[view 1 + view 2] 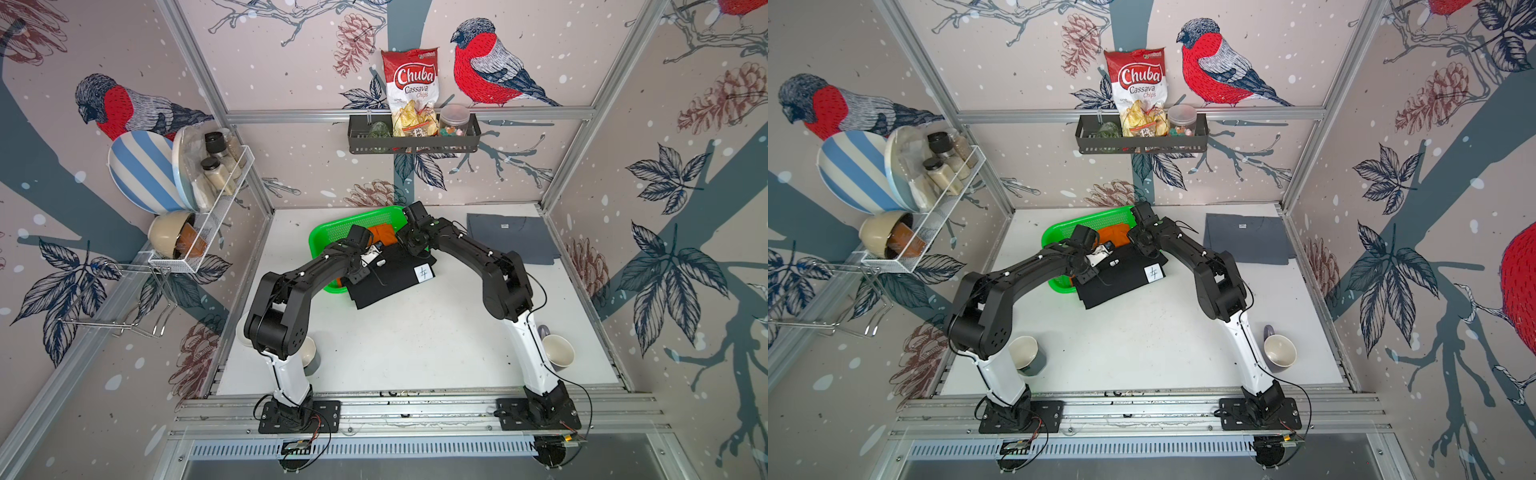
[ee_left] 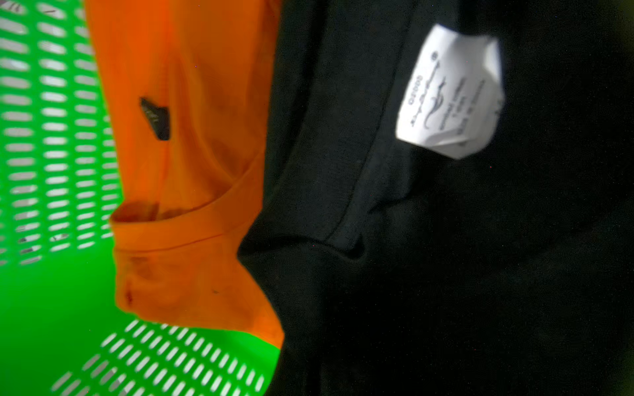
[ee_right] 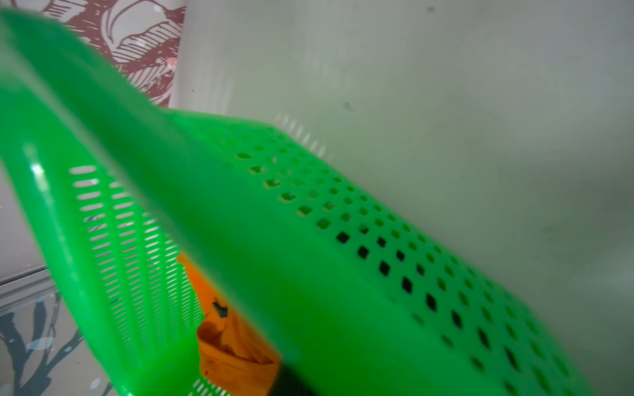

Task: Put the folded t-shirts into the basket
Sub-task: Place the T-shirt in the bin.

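Bird-and-pinecone wallpapered walls point(image 1: 299, 174) enclose a white tabletop point(image 1: 415, 345).

Overhead pair, wrist cameras near basket point(image 2: 51, 291)

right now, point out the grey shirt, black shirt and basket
grey shirt point(image 1: 511, 241), a top view, middle of cloth
black shirt point(image 1: 395, 291), a top view, bare cloth
basket point(image 1: 319, 237), a top view, rim corner

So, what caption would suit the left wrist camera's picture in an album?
Black t-shirt, white tag showing, beside the orange t-shirt lying in the green basket.
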You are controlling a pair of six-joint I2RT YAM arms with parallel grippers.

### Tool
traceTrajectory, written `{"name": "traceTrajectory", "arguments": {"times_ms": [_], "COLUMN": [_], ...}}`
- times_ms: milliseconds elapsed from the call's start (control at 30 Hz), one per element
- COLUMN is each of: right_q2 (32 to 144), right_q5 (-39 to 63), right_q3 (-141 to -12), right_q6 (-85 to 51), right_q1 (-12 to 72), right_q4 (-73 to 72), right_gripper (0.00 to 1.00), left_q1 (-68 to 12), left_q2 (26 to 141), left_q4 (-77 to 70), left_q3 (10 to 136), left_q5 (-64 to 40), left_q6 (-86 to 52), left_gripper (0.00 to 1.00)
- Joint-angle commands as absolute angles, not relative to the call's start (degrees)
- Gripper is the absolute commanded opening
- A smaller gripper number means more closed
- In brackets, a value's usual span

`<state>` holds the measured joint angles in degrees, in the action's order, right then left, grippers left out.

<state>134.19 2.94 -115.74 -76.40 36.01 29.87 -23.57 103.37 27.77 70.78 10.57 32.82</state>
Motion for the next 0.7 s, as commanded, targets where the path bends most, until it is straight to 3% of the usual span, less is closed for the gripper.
{"name": "traceTrajectory", "arguments": {"times_ms": [0, 233, 667], "right_q2": [128.61, 117.74, 115.16], "right_q5": [-1.14, -2.37, -4.10], "right_q3": [-109.74, -99.89, -109.39], "right_q6": [-73.21, -66.94, -66.54], "right_q1": [33.90, 30.89, 37.17], "right_q4": [30.12, 32.82, 39.73], "right_gripper": [0.00, 0.00, 0.00], "left_q1": [-28.87, -34.13, -35.16], "left_q2": [100.44, 92.52, 76.41], "left_q4": [35.40, 33.87, 43.66], "left_q3": [69.18, 63.80, 69.68], "left_q5": [8.11, -3.97, 0.40], "left_q6": [26.12, 12.00, 14.48], "left_gripper": [0.00, 0.00, 0.00]}}
